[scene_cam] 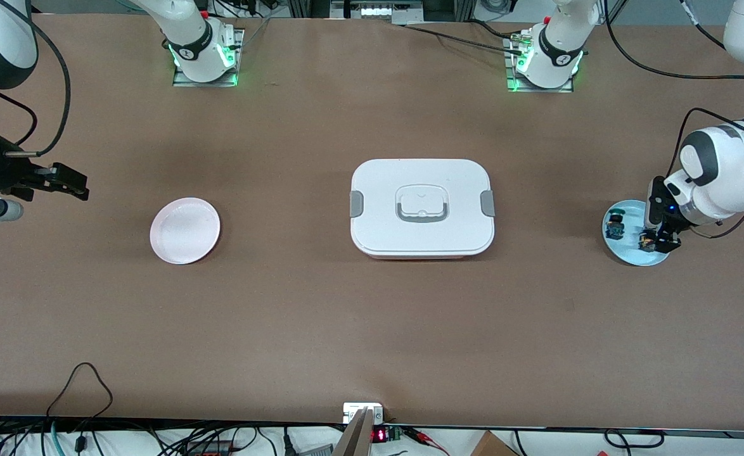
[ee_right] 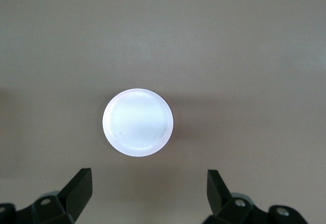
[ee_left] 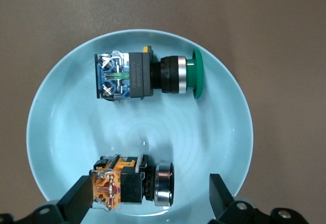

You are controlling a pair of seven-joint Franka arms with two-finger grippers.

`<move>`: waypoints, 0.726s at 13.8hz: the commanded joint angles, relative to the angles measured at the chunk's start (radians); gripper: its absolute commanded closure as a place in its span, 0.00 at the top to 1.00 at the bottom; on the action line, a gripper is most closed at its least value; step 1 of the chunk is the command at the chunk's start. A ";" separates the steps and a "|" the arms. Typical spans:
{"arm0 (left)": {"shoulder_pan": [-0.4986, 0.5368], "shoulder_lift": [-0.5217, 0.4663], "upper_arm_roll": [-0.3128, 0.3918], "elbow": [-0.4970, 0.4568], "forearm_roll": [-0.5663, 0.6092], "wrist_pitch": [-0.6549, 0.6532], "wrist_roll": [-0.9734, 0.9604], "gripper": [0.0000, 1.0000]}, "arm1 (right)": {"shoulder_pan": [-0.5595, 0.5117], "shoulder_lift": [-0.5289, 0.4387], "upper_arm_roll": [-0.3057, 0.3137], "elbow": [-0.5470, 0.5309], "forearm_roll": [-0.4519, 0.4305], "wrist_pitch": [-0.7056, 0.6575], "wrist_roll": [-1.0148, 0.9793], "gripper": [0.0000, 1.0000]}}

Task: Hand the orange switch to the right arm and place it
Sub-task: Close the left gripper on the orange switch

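The orange switch (ee_left: 130,186), with an orange block body and a black and silver button, lies on its side on a light blue plate (ee_left: 61,132) at the left arm's end of the table. My left gripper (ee_left: 150,196) is open and low over the plate, one finger on each side of the switch. One finger is right beside the orange block; the other stands apart from the button. In the front view the left gripper (scene_cam: 657,244) partly hides the switch (scene_cam: 647,241). My right gripper (scene_cam: 71,182) is open and empty and waits above the table's right-arm end.
A green-capped, blue-bodied switch (ee_left: 145,75) lies on the same blue plate (scene_cam: 628,254), beside the orange one. A pink plate (scene_cam: 185,230) sits empty near the right gripper and shows in the right wrist view (ee_right: 137,122). A white lidded box (scene_cam: 421,207) stands mid-table.
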 commanded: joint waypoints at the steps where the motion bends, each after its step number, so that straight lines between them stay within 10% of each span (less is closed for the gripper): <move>1: 0.015 0.008 -0.013 0.010 -0.008 0.023 0.026 1.00 | -0.003 -0.014 0.003 -0.013 0.003 0.007 -0.013 1.00; 10: 0.013 0.031 -0.021 0.058 -0.023 0.022 0.024 1.00 | -0.003 -0.011 0.003 -0.013 0.003 0.021 -0.011 1.00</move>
